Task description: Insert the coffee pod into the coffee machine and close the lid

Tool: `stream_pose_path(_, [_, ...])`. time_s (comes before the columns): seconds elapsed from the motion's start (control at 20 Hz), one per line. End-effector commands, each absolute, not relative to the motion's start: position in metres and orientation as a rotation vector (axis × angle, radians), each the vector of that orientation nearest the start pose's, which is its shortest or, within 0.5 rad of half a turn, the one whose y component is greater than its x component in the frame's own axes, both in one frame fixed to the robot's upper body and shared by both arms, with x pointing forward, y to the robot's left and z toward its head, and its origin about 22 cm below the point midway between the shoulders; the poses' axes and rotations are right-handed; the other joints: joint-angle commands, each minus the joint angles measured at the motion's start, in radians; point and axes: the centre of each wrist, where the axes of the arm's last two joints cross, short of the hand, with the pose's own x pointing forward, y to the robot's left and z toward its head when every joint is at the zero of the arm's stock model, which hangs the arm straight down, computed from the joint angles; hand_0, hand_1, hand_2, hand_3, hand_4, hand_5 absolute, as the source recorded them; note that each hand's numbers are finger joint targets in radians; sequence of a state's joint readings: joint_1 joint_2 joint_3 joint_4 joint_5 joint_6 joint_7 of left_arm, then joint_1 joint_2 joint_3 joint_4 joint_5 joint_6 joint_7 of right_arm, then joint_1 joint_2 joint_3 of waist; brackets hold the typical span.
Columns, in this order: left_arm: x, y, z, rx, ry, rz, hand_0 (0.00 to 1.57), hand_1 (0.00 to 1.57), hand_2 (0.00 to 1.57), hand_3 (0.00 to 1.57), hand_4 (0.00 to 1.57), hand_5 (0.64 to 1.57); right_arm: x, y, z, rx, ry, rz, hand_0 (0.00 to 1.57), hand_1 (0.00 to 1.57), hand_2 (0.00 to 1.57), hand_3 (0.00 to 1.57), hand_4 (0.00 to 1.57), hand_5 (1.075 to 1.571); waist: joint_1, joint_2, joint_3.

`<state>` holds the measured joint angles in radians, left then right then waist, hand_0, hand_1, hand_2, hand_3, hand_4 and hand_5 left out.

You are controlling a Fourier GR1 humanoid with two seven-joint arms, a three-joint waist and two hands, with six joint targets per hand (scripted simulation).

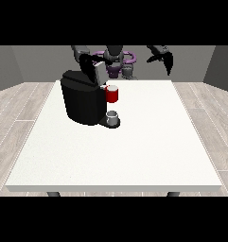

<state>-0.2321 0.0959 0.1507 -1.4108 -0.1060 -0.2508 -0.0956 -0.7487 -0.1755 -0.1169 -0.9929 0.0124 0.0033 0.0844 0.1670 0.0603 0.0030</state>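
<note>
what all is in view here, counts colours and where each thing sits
table: one, white, fills the middle of the view, on a grey plank floor
coffee machine: one, black, on the table's far part towards the view's left
red part: one, at the machine's front, above the cup
cup: one, grey, on the machine's base
hand at the view's left: one, black, over the machine's top
hand at the view's right: one, black, raised beyond the table's far edge, holding nothing
</note>
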Motion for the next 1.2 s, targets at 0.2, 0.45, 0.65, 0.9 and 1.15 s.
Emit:
stream_pose_path(0.2, [0.304, 0.247, 0.041, -0.02, -1.7, -0.335, 0.0, 0.0, 0.0, 0.0, 0.39, 1.571, 0.42, -0.192, 0.138, -0.054, -1.711, 0.324, 0.0, 0.0, 0.0, 0.0, 0.0, 1.571, 0.05, 0.021, -0.0028])
stream_pose_path(0.45, [0.3, 0.244, 0.033, -0.035, -1.703, -0.346, 0.0, 0.0, 0.0, 0.0, 0.38, 1.571, 0.415, -0.169, 0.135, -0.091, -1.728, 0.377, 0.0, 0.0, 0.0, 0.0, 0.0, 1.571, 0.081, 0.033, -0.003])
stream_pose_path(0.65, [0.304, 0.232, 0.029, -0.094, -1.73, -0.377, 0.0, 0.0, 0.0, 0.0, 0.33, 1.571, 0.42, -0.158, 0.192, -0.165, -1.791, 0.407, 0.0, 0.0, 0.0, 0.0, 0.08, 1.571, 0.142, 0.067, -0.0042])
stream_pose_path(0.9, [0.316, 0.23, 0.046, -0.098, -1.796, -0.391, 0.0, 0.0, 0.0, 0.0, 0.41, 1.571, 0.415, -0.163, 0.224, -0.205, -1.833, 0.42, 0.0, 0.0, 0.0, 0.0, 0.27, 1.571, 0.177, 0.105, -0.0042])
stream_pose_path(1.15, [0.326, 0.223, 0.067, -0.103, -1.839, -0.441, 0.0, 0.0, 0.0, 0.0, 0.4, 1.571, 0.411, -0.166, 0.236, -0.23, -1.829, 0.395, 0.0, 0.0, 0.0, 0.0, 0.1, 1.571, 0.232, 0.143, -0.0027])
